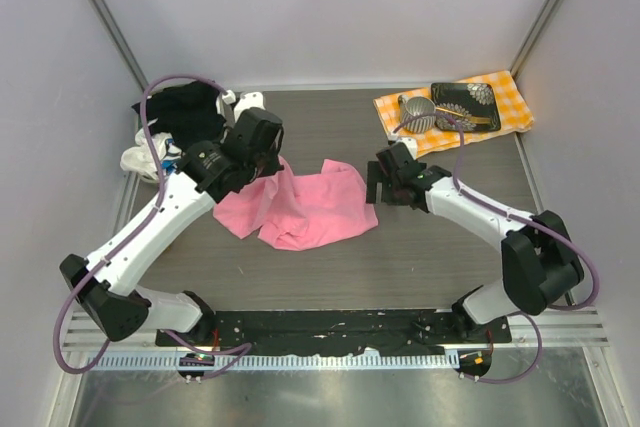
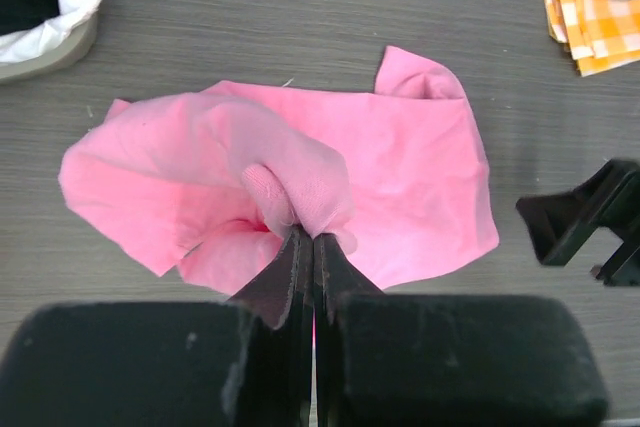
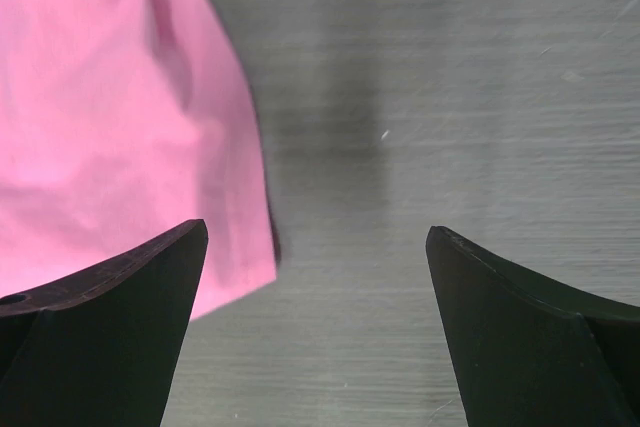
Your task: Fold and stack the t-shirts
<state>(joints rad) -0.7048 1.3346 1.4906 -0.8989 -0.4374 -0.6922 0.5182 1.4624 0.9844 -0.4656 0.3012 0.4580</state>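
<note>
Two pincers attend one garment. The left gripper (image 2: 312,244) is pressed together on a bunched ridge of the bright pink soft cloth t-shirt (image 2: 410,167), which lies crumpled on the dark wood-grain table (image 2: 300,7) just ahead of its jaws. The right gripper (image 3: 318,242) stands spread wide and holds nothing, with the shirt's edge just beside one of its fingers. The cloth looks light, limp and likely to sag, so a hem corner or shoulder seam seems a better hold than mid-fabric. To the left of the left gripper lie the black and white shirts (image 1: 185,107).
</note>
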